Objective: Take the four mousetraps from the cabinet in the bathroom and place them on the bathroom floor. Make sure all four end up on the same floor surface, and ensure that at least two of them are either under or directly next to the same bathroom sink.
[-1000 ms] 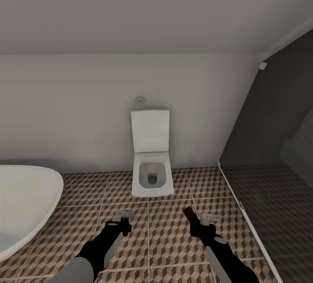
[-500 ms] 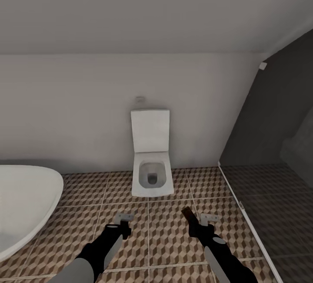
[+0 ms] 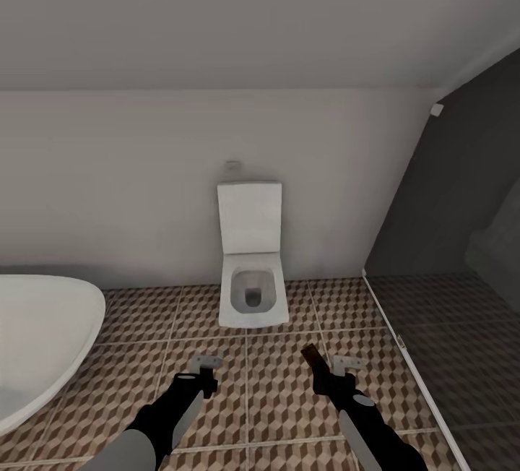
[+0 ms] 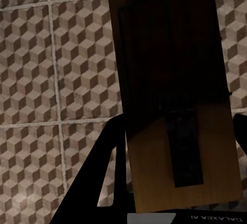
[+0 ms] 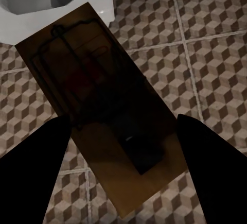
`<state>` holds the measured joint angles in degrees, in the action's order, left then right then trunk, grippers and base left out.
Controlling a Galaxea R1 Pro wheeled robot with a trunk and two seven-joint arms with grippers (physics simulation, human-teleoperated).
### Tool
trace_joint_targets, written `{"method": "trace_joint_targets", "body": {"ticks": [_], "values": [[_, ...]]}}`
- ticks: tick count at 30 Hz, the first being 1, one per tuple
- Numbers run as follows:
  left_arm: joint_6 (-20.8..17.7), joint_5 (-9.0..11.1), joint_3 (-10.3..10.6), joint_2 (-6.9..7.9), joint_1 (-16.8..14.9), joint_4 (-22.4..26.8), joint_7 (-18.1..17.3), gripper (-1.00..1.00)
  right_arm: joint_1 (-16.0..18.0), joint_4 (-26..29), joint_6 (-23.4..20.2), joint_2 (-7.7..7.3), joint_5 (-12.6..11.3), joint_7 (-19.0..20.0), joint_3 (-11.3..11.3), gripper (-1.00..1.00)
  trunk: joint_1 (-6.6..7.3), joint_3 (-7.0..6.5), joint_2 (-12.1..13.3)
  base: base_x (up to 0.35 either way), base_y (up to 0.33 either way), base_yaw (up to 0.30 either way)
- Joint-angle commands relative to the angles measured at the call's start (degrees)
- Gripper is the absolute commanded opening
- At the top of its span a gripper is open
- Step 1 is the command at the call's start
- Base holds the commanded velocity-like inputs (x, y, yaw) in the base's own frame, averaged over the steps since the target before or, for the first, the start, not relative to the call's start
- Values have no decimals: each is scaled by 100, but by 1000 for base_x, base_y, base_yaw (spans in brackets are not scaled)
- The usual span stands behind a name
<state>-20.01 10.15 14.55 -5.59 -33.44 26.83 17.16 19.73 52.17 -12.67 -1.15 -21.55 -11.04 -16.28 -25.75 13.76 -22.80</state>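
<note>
Overhead, head view: we log a toilet (image 3: 251, 290) against the wall, a bathtub (image 3: 40, 341) at left, and the patterned floor (image 3: 282, 391). Our left tool (image 3: 204, 365) and right tool (image 3: 334, 364) hang low over the tiles; a dark board edge juts from the right one.

Left wrist view: a mousetrap (image 4: 175, 105) sits pinched in the left tool, above the floor.

Right wrist view: a second mousetrap (image 5: 103, 126) is pinched likewise, near the toilet base.

Risk, in our judgement: no sink in sight, so releasing here could leave the traps away from it.
</note>
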Motion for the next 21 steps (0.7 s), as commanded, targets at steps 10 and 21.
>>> {"method": "trace_joint_targets", "body": {"ticks": [10,21], "values": [[-30,50,39,11,-4,24,59,-100,5,12,414,-14,-42,-59,-55,-100,-3,11,-12,0,0,0],[-31,49,39,14,-4,29,64,-100,5,12,441,-11,-16,-56,-70,-100,-3,11,-12,0,0,0]]}}
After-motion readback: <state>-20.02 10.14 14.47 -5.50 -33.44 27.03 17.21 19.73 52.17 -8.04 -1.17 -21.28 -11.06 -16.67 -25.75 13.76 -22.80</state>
